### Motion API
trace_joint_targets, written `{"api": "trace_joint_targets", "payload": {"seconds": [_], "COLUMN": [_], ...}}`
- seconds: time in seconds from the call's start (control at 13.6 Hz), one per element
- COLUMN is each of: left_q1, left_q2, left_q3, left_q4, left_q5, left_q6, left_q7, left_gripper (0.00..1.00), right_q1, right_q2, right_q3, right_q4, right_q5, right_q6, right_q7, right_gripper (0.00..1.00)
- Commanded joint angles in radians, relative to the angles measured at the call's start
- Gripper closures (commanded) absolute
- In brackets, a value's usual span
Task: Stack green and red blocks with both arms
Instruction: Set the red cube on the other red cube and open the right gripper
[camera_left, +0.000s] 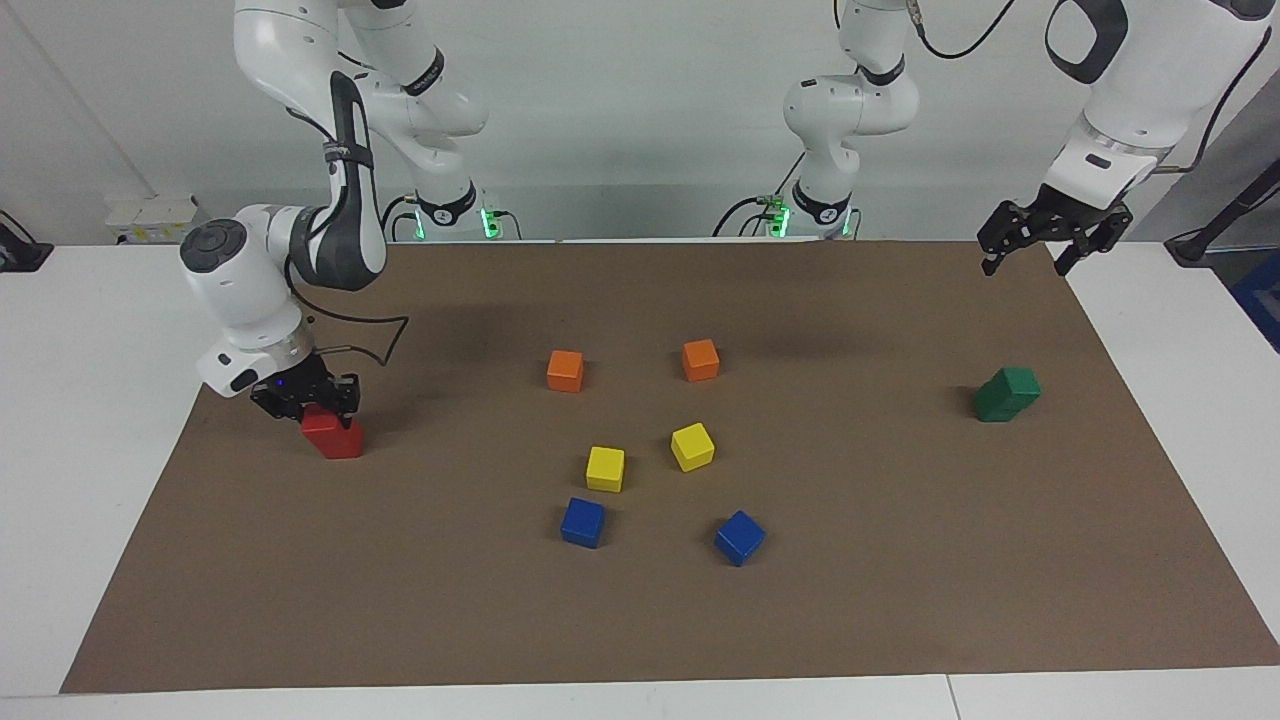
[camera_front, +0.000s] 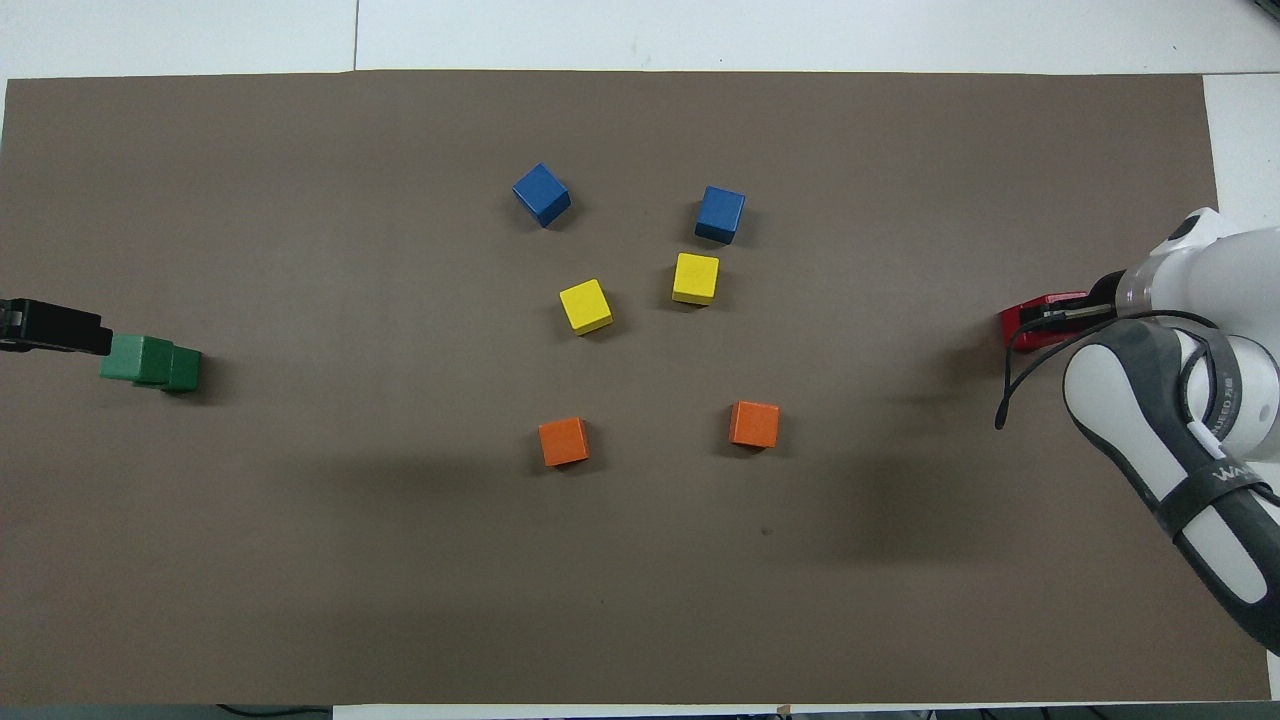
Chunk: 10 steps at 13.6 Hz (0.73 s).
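We note the right gripper (camera_left: 306, 399) low on the red stack (camera_left: 334, 433) at its arm's end, jaws unreadable, left gripper (camera_left: 1030, 245) spread high above the green stack (camera_left: 1008, 393); a dragging lift could topple the upper red block.

We see even, bright, diffuse light from overhead, with no hard glare on the matte brown mat (camera_left: 900, 600). Soft, broad arm shadows lie on the mat nearer the robots than the orange cubes (camera_left: 565, 370) in the facing view. Each cube casts only a small, tight shadow at its base. Both views are sharp, without motion blur; the mat's edges bow slightly in the overhead view.
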<state>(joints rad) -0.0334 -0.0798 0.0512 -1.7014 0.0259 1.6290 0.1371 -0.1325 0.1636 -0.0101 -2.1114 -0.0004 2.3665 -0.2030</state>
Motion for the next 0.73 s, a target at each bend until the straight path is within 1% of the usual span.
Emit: {"api": "trace_joint_targets", "payload": {"seconds": [0.0, 0.22, 0.37, 0.44, 0.51, 0.66], "left_q1": [-0.019, -0.019, -0.019, -0.02, -0.02, -0.02], "left_q2": [0.003, 0.002, 0.002, 0.002, 0.0, 0.002], "left_q3": [0.015, 0.012, 0.01, 0.009, 0.007, 0.004], "left_q4": [0.02, 0.019, 0.017, 0.017, 0.016, 0.019], "left_q5": [-0.009, -0.029, -0.029, -0.029, -0.027, -0.027], "left_q6": [-0.028, -0.023, -0.015, -0.015, -0.015, -0.014], "left_q7": [-0.017, -0.022, -0.022, -0.024, -0.031, -0.048], "left_gripper": [0.0, 0.0, 0.0, 0.0, 0.0, 0.0], "right_q1": [0.004, 0.004, 0.005, 0.005, 0.005, 0.005], "right_q2": [-0.029, -0.026, -0.025, -0.029, -0.032, -0.058], "right_q3": [-0.001, 0.002, 0.012, 0.031, 0.06, 0.085], "right_q4": [-0.032, -0.012, 0.039, 0.071, 0.108, 0.213], "right_q5": [0.003, 0.003, 0.003, 0.003, 0.003, 0.003], "right_q6": [0.014, -0.001, -0.035, -0.055, -0.091, -0.244], "right_q7": [0.02, 0.022, 0.025, 0.043, 0.065, 0.108], "right_gripper": [0.0, 0.0, 0.0, 0.0, 0.0, 0.0]}}
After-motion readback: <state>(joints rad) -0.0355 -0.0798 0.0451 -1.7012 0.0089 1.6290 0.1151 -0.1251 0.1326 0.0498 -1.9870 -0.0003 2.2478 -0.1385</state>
